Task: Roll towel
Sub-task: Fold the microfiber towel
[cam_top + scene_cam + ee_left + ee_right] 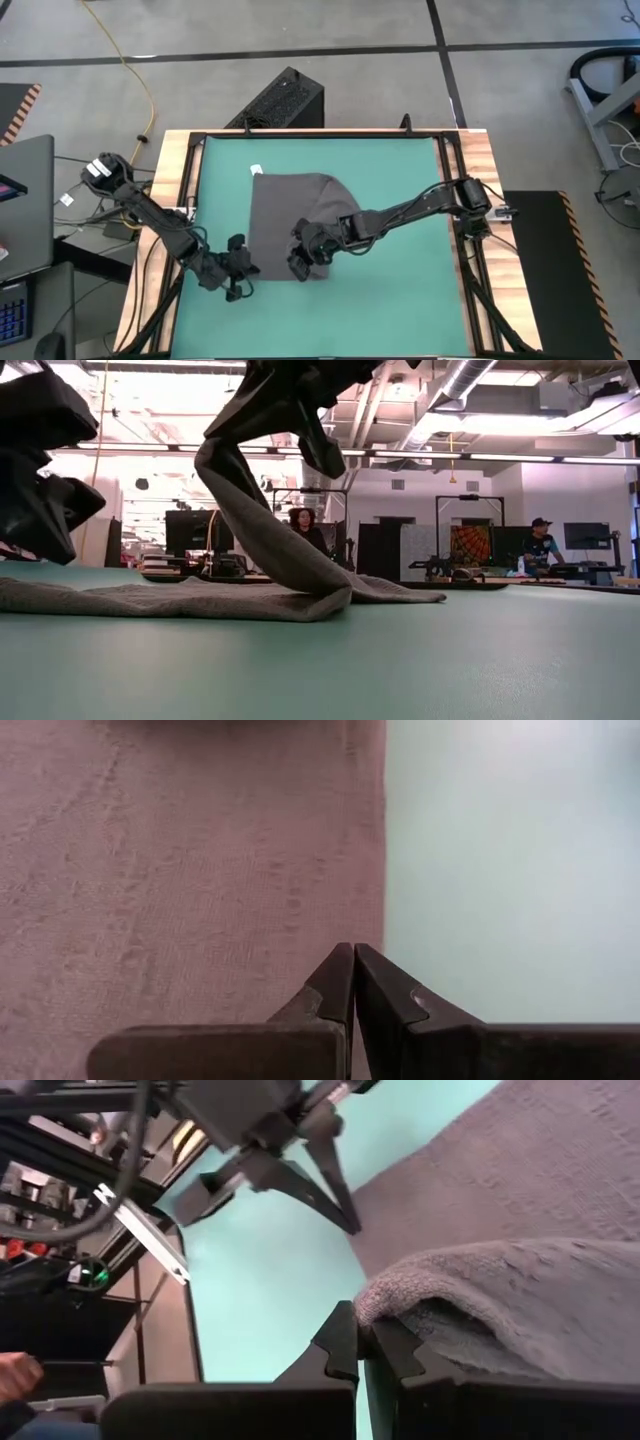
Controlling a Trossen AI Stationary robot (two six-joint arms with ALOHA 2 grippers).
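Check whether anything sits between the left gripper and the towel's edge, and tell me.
Nothing visible does. The left gripper, shut, hangs right at the near-left edge of the towel, with only bare green mat beside it. The right gripper already pinches a raised fold.

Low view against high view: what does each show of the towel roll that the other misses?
Only the low view shows height: the towel rises from the green mat in a lifted strip to the right gripper above, the rest lying flat. People sit in the room behind.

Only the high view shows layout: the white tag at the towel's far corner, the left gripper shut at the towel's left edge, and the right gripper at its near edge.

Both show the right gripper shut on the towel, which is not yet rolled.
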